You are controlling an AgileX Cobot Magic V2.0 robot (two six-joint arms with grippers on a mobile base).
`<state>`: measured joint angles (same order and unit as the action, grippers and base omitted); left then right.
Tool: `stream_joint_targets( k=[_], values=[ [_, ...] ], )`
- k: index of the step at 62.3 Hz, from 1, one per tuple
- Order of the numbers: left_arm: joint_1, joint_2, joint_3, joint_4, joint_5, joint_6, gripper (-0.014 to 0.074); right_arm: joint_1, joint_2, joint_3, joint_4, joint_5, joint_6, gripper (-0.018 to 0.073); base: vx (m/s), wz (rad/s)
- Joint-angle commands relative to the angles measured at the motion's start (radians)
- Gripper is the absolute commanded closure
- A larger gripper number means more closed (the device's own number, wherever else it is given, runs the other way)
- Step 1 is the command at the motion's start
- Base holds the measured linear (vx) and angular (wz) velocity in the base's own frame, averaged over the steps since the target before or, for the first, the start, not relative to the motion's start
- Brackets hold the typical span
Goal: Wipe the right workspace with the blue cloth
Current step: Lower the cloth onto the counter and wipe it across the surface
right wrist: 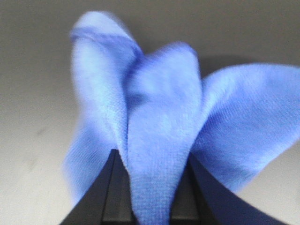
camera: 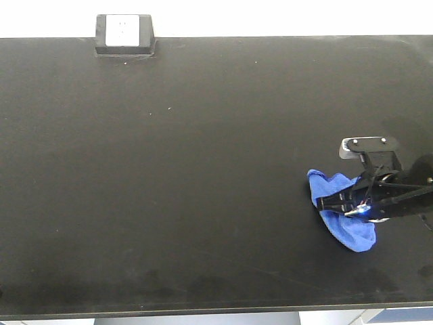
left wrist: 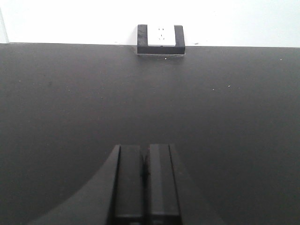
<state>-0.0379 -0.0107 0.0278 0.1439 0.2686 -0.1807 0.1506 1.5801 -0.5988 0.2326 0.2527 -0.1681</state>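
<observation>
The blue cloth [camera: 342, 217] lies bunched on the right part of the black table [camera: 203, 169]. My right gripper [camera: 338, 202] comes in from the right edge and is shut on the cloth. In the right wrist view the cloth [right wrist: 159, 122] is pinched between the two dark fingers [right wrist: 110, 187] and fans out in folds ahead of them. My right gripper [right wrist: 152, 157] holds it low against the table. My left gripper [left wrist: 146, 157] is shut and empty above the table's left part; it does not show in the front view.
A black box with a white socket face [camera: 124, 34] stands at the table's back edge, left of centre, and shows in the left wrist view [left wrist: 160, 39]. A white wall runs behind the table. The front edge of the table [camera: 203, 313] is near the bottom.
</observation>
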Motion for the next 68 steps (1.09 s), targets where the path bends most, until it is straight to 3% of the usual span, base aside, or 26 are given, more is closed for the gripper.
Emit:
stream_joint_targets(
  k=[1, 13, 18, 23, 38, 42, 46, 50, 62, 68],
  values=[
    [-0.004, -0.015, 0.03, 0.001, -0.085, -0.008, 0.0602, 0.068, 0.002, -0.019, 0.031, -0.026, -0.028, 0.056, 0.0, 0.0],
    [-0.004, -0.015, 0.03, 0.001, -0.085, -0.008, 0.0602, 0.299, 0.011, -0.019, 0.033, -0.093, -0.116, 0.056, 0.0, 0.0],
    [-0.004, -0.015, 0.03, 0.001, -0.085, -0.008, 0.0602, 0.294, 0.011, -0.017, 0.033, -0.108, -0.106, 0.056, 0.0, 0.0],
    [-0.004, -0.015, 0.03, 0.001, -0.085, -0.008, 0.0602, 0.209, 0.011, -0.017, 0.033, -0.099, -0.104, 0.056, 0.0, 0.0],
    [-0.004, -0.015, 0.03, 0.001, -0.085, -0.008, 0.0602, -0.266, 0.011, -0.017, 0.062, -0.067, -0.082, 0.056, 0.0, 0.0],
    [-0.004, -0.015, 0.03, 0.001, -0.085, -0.008, 0.0602, -0.302, 0.011, -0.017, 0.079, -0.054, -0.096, 0.056, 0.0, 0.0],
    [-0.004, -0.015, 0.03, 0.001, -0.085, -0.008, 0.0602, -0.264, 0.011, -0.017, 0.093, -0.044, -0.137, 0.056, 0.0, 0.0],
    [-0.004, -0.015, 0.03, 0.001, -0.085, -0.008, 0.0602, -0.164, 0.011, -0.017, 0.106, -0.055, -0.172, 0.056, 0.0, 0.0],
    [-0.004, -0.015, 0.03, 0.001, -0.085, -0.008, 0.0602, 0.232, 0.012, -0.017, 0.104, -0.097, -0.199, 0.056, 0.0, 0.0],
    [-0.004, -0.015, 0.03, 0.001, -0.085, -0.008, 0.0602, 0.288, 0.012, -0.017, 0.104, -0.127, -0.198, 0.056, 0.0, 0.0]
  ],
)
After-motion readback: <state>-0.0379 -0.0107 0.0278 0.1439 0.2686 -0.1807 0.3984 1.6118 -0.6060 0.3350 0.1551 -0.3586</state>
